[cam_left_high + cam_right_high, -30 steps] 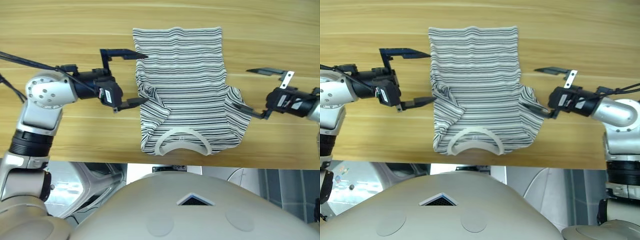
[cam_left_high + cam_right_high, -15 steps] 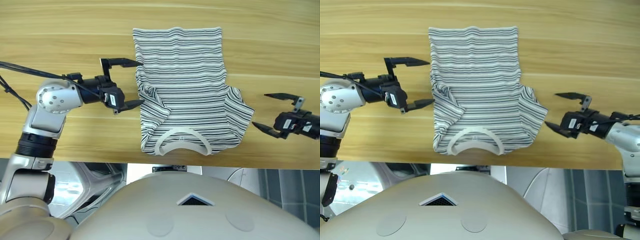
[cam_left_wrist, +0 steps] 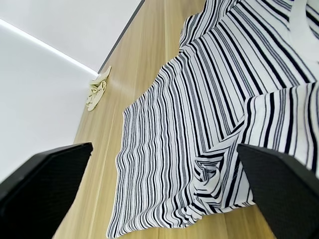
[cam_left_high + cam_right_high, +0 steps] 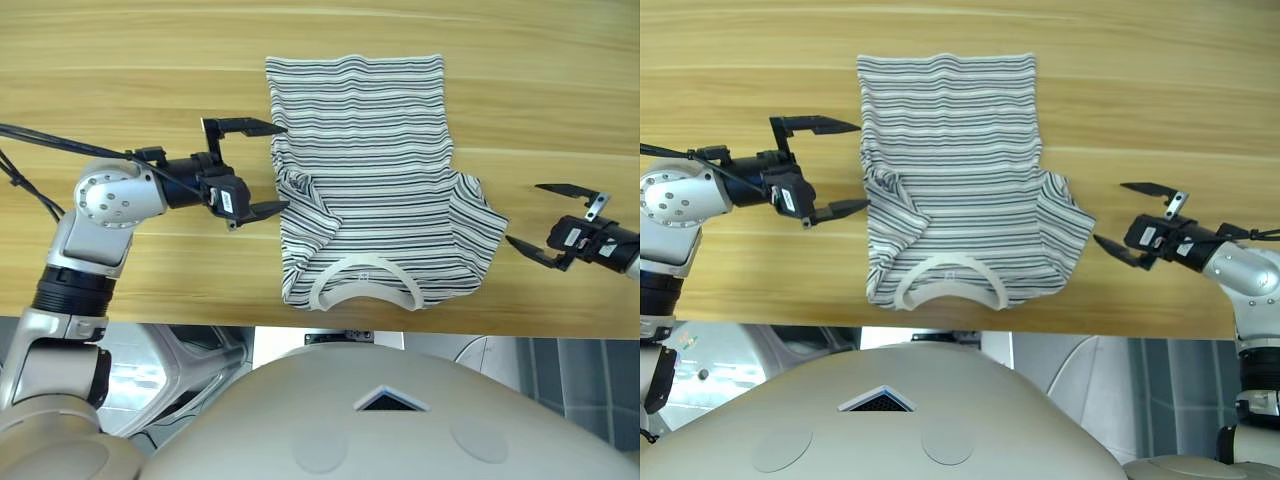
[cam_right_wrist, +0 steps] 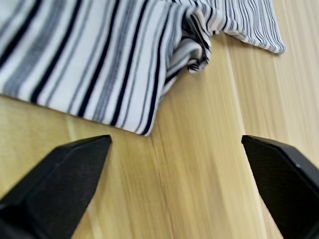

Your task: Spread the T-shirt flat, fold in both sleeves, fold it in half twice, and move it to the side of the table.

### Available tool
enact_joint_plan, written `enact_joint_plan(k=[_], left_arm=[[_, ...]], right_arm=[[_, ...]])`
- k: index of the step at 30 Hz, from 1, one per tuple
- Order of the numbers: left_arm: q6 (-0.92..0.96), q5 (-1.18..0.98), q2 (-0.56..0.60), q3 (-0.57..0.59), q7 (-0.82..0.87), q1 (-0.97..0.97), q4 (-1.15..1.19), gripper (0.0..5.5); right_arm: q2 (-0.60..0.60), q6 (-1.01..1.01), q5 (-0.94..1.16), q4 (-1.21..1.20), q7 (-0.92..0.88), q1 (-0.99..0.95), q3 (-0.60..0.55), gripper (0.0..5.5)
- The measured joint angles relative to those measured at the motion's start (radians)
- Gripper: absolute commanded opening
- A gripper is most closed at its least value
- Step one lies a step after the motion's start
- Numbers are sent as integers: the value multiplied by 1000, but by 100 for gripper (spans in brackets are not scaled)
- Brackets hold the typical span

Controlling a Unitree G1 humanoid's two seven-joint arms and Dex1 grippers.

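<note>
**Both grippers spread beside striped T-shirt on wooden table**

The left gripper [image 4: 286,167] is spread wide and holds nothing, its fingertips at the left edge of the T-shirt [image 4: 365,170], bracketing the rumpled left sleeve [image 4: 300,200]; whether they touch the cloth cannot be told. The right gripper [image 4: 522,213] is also spread and empty, hovering just off the shirt's right side, apart from the right sleeve [image 4: 478,225] over bare wood. Between the two, the black-and-white striped shirt lies near the middle of the table [image 4: 120,60] — pale collar [image 4: 365,280] close to the robot's edge, hem at the far side, the left sleeve bunched in against the body, the right one sticking out to the side. A small pale crumpled item [image 3: 98,88] lies on the table farther off.
</note>
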Motion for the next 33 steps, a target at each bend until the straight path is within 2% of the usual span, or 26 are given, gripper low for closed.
enact_joint_plan(k=[11,33], left_arm=[[0,3,-6,-1,0,0,-5,537],[-9,9,-15,-1,1,-1,-3,540]], right_arm=[[-3,-14,25,-5,-6,-9,37,487],[4,-6,31,-1,-15,-16,114,45]])
